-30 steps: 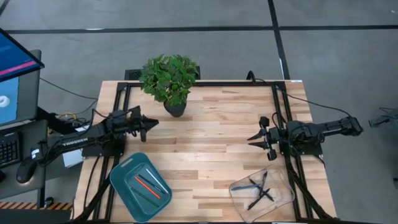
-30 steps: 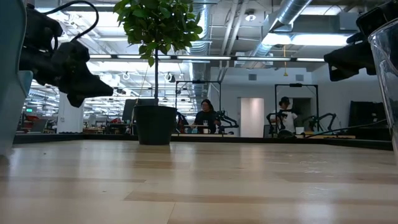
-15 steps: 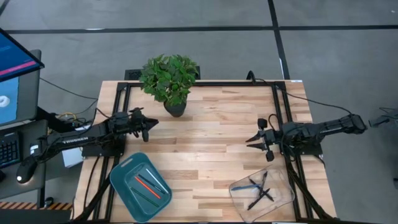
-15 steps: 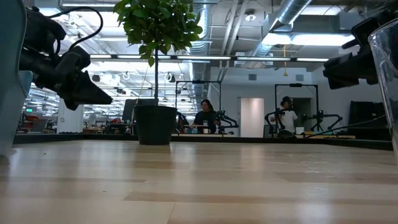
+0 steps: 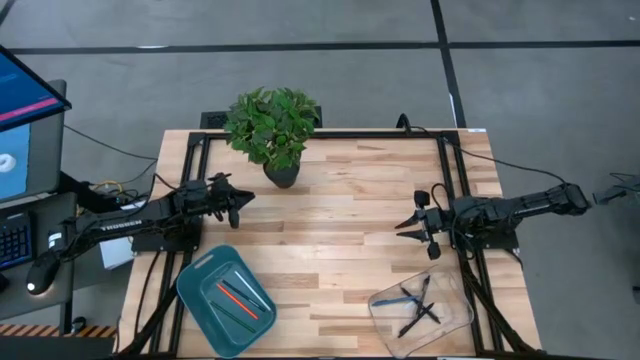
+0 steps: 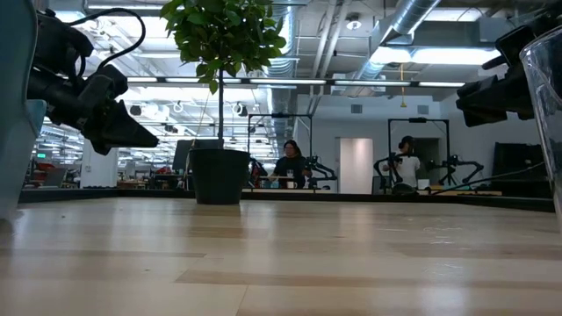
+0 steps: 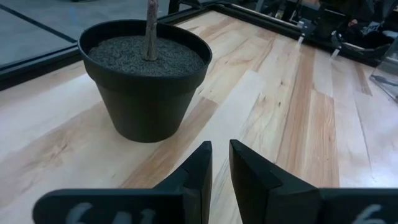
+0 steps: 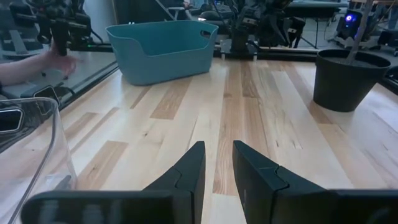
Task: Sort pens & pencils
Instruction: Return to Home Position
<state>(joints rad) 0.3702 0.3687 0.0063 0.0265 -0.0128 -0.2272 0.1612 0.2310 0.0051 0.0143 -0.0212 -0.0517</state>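
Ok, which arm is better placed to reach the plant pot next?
Likely left: the left claw points at the pot from close by, while the right claw sits across the table.

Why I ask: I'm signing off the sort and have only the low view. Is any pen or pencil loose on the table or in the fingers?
Observer: None that I can see on the table. The high view shows them all lying in two bins.
Operator: And the fingers?
Observer: Empty. The wrist views show the left gripper, facing the plant pot, and the right gripper, each with a narrow gap and nothing in it.
Operator: Where is the orange pencil?
Observer: The orange pencil lies in the teal bin by the left arm; the transparent bin by the right arm holds dark pens and a blue pen.
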